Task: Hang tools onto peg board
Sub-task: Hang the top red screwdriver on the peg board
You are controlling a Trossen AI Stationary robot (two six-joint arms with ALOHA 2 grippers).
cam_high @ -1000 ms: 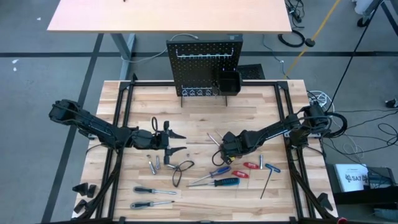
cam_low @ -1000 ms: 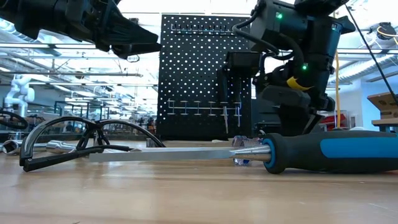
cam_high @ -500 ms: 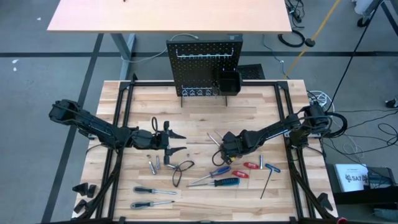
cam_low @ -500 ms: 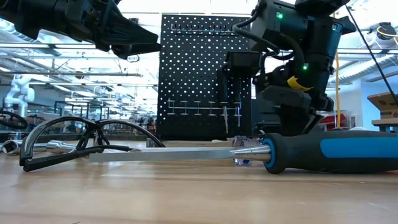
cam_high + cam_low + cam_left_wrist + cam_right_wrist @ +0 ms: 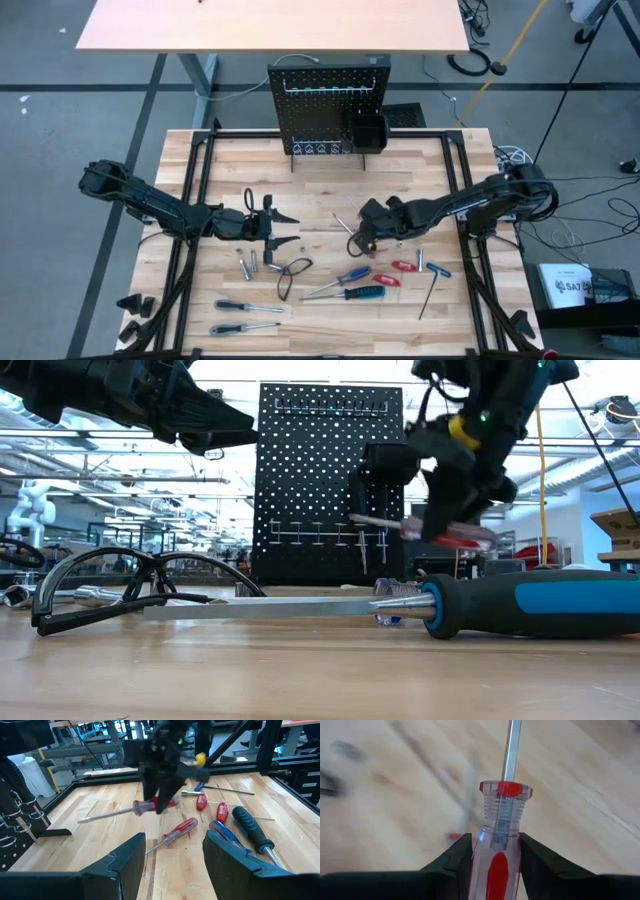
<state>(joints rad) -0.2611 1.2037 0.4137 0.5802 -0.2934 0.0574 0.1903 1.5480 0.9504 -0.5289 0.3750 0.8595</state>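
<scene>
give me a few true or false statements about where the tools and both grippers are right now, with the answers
1. The right gripper is shut on a red and clear screwdriver. True.
2. That screwdriver lies flat on the table. False: the low view shows it lifted clear of the tabletop.
3. The left gripper is open and holds nothing. True.
4. The black-framed glasses hang on the peg board. False: they lie on the table near the left gripper.
5. The blue-handled screwdriver is clamped in the left gripper. False: it lies on the table.
</scene>
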